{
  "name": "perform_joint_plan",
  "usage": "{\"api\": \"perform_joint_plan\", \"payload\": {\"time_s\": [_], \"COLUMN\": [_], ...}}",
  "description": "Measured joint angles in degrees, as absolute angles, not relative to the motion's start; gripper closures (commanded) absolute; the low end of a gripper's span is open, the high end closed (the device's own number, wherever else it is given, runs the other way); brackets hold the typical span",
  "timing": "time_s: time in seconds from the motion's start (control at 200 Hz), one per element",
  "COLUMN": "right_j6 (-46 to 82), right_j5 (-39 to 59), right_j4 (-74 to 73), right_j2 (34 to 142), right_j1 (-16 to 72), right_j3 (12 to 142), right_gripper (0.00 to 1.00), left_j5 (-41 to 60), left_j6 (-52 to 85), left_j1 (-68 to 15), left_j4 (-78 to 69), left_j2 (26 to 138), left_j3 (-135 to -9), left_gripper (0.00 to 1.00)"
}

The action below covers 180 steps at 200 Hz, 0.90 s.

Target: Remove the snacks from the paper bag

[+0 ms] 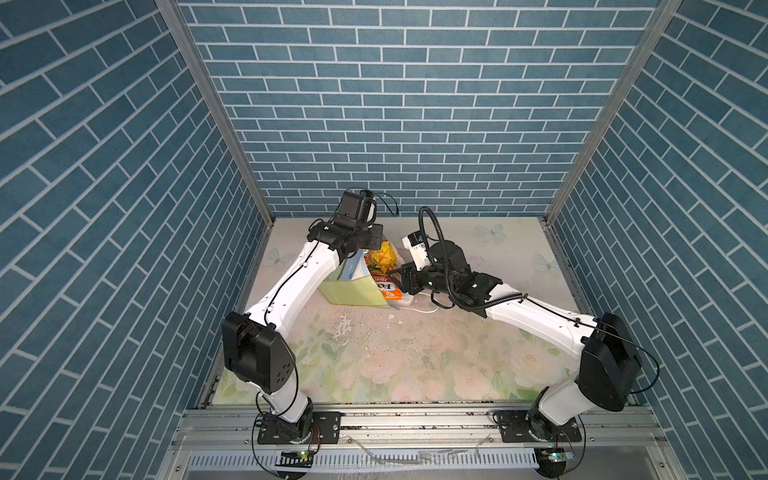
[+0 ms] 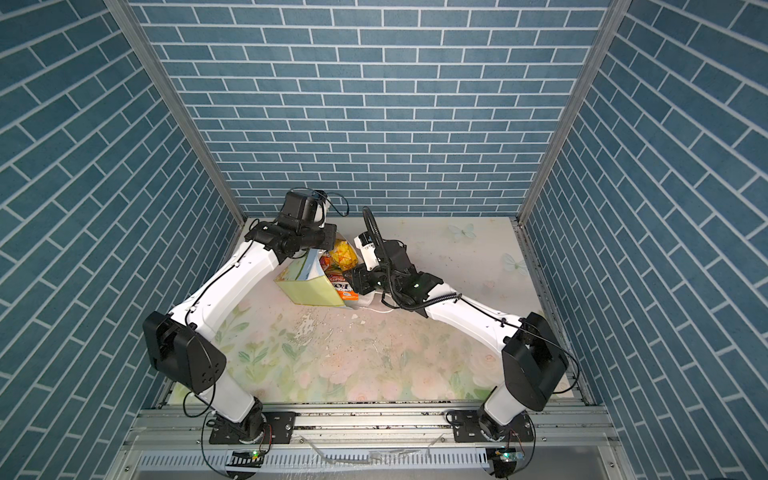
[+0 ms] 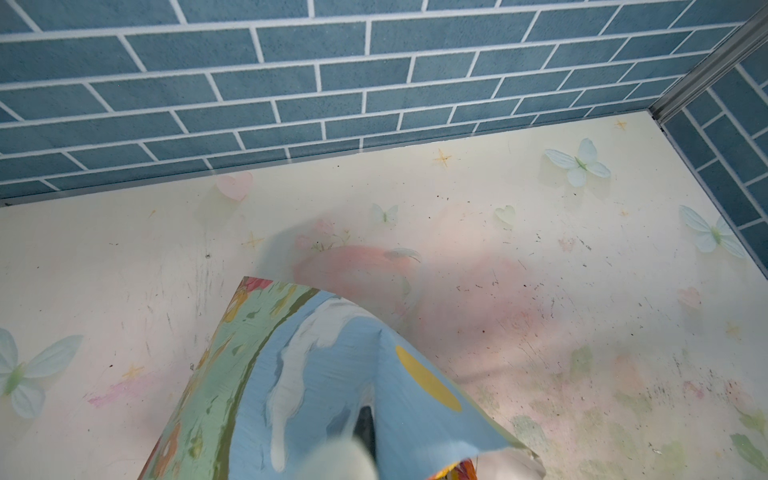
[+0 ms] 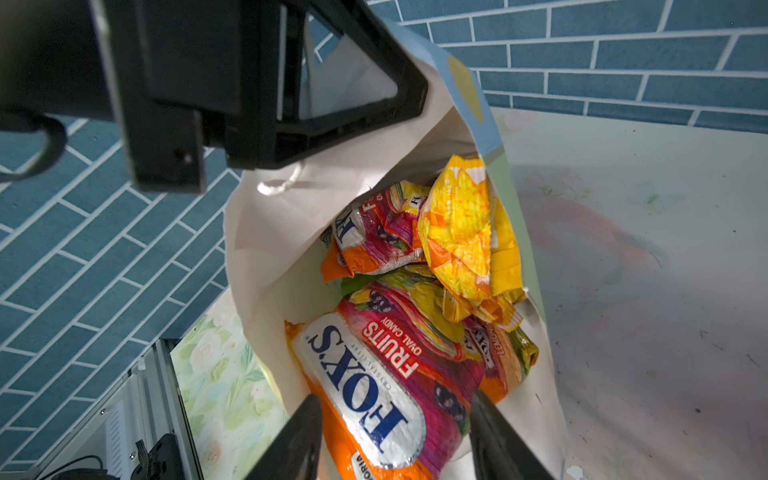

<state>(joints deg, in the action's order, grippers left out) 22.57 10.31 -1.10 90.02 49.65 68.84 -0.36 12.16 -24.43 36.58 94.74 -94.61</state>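
Observation:
The paper bag point(image 1: 353, 291) point(image 2: 309, 291) lies tilted on the table with its mouth toward the right arm. My left gripper point(image 1: 365, 245) point(image 3: 361, 432) is shut on the bag's upper rim and holds that painted face point(image 3: 291, 374) up. Inside, against the white lining point(image 4: 270, 249), lie several snacks: a large FOX'S packet point(image 4: 374, 374) point(image 1: 386, 286), a second FOX'S packet point(image 4: 374, 237) and a yellow-orange packet point(image 4: 461, 232) point(image 1: 382, 255). My right gripper point(image 4: 397, 399) point(image 1: 397, 280) is at the mouth, one finger against each long edge of the large FOX'S packet.
The blue brick back wall stands close behind the bag. A white cord handle point(image 1: 419, 309) trails on the floral mat beside the bag's mouth. A worn, flaking patch point(image 1: 345, 328) marks the mat nearer the front. An aluminium rail point(image 1: 415, 419) runs along the front edge.

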Motion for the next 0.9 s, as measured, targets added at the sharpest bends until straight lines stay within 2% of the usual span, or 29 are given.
{"api": "perform_joint_plan", "payload": {"time_s": [0.43, 0.9], "right_j6": [22.0, 22.87], "right_j5": [8.75, 10.59], "right_j4": [2.96, 3.53], "right_j2": [90.13, 91.77], "right_j1": [50.7, 51.29], "right_j3": [67.11, 66.89], "right_gripper": [0.47, 0.46], "left_j5": [-1.63, -2.81], "left_j6": [11.86, 11.18], "left_j1": [-24.53, -24.64], "left_j4": [37.41, 39.18], "left_j2": [95.53, 96.36], "left_j3": [-96.31, -98.48], "left_gripper": [1.0, 1.0]}}
